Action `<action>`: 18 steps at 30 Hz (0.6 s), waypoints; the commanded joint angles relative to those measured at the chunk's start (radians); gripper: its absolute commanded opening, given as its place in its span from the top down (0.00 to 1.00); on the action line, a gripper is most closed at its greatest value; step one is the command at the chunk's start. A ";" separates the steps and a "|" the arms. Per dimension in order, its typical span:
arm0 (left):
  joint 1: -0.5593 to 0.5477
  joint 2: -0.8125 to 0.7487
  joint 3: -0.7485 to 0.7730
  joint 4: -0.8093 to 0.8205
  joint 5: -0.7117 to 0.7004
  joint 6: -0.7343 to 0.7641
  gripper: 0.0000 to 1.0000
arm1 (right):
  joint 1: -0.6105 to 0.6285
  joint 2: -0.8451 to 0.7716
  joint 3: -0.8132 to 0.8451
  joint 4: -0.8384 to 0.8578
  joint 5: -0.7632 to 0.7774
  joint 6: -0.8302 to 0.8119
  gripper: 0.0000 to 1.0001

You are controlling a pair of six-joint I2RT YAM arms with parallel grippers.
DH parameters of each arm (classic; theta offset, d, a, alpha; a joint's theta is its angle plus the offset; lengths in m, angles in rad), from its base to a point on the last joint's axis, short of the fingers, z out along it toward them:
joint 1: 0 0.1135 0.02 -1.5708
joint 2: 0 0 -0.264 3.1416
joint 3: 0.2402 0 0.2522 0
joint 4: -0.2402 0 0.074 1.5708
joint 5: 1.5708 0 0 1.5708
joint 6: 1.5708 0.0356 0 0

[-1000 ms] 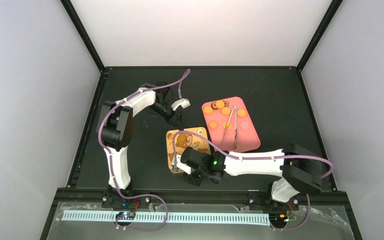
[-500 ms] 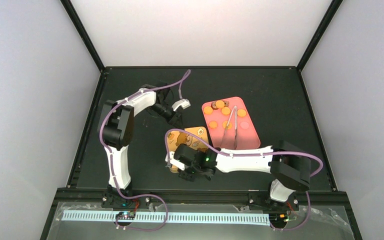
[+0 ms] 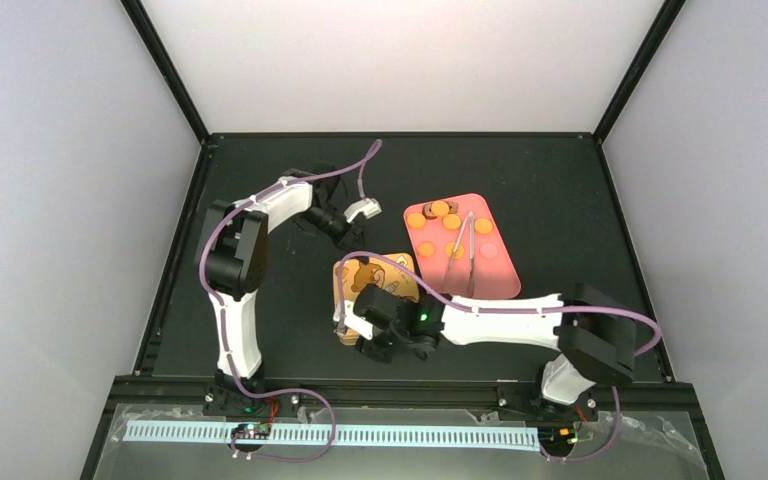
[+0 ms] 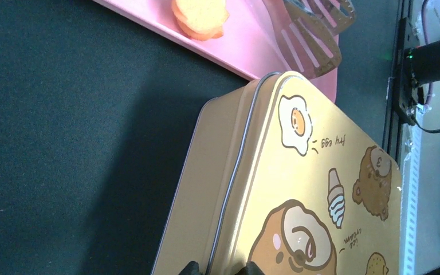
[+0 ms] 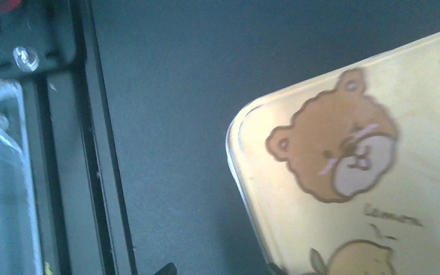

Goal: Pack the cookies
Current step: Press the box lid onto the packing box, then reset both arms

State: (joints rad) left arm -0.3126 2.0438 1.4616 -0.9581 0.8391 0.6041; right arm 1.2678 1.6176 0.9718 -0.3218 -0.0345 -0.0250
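Note:
Several orange cookies (image 3: 440,209), with dark brown and pink ones among them, lie on a pink tray (image 3: 500,275); one orange cookie (image 4: 199,14) shows in the left wrist view. A closed yellow tin (image 3: 385,272) printed with cartoon bears sits left of the tray. My left gripper (image 3: 345,232) is at the tin's far edge, its fingertips pinching the lid rim (image 4: 235,189). My right gripper (image 3: 352,335) hangs at the tin's near-left corner (image 5: 246,123) with its jaws apart, one fingertip (image 5: 169,268) over bare table, the other at the tin's edge.
Metal tongs (image 3: 465,245) lie on the pink tray among the cookies, their slotted ends (image 4: 315,34) near the tin. The black frame rail (image 5: 51,143) runs along the table's near edge close to my right gripper.
My right arm has swung left along the tin's near edge and its jaws have opened. The left arm has stayed on the tin's far rim.

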 commanded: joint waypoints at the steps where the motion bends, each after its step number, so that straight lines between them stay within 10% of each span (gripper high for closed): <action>1: -0.025 0.040 -0.018 -0.051 -0.137 0.014 0.76 | -0.055 -0.118 -0.009 0.086 0.077 0.010 0.55; 7: -0.014 -0.021 0.073 -0.105 -0.200 -0.020 0.36 | -0.143 -0.273 -0.057 0.113 0.004 0.081 0.43; 13: 0.044 -0.106 0.205 -0.178 -0.271 -0.069 0.02 | -0.336 -0.448 -0.126 0.153 0.015 0.177 0.11; 18: 0.168 -0.192 0.277 -0.171 -0.316 -0.123 0.01 | -0.588 -0.549 -0.153 0.136 0.078 0.263 0.00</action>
State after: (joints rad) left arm -0.2344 1.9518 1.6707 -1.1038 0.5835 0.5323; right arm 0.8391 1.1290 0.8360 -0.2070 -0.0254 0.1432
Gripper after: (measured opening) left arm 0.987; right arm 0.993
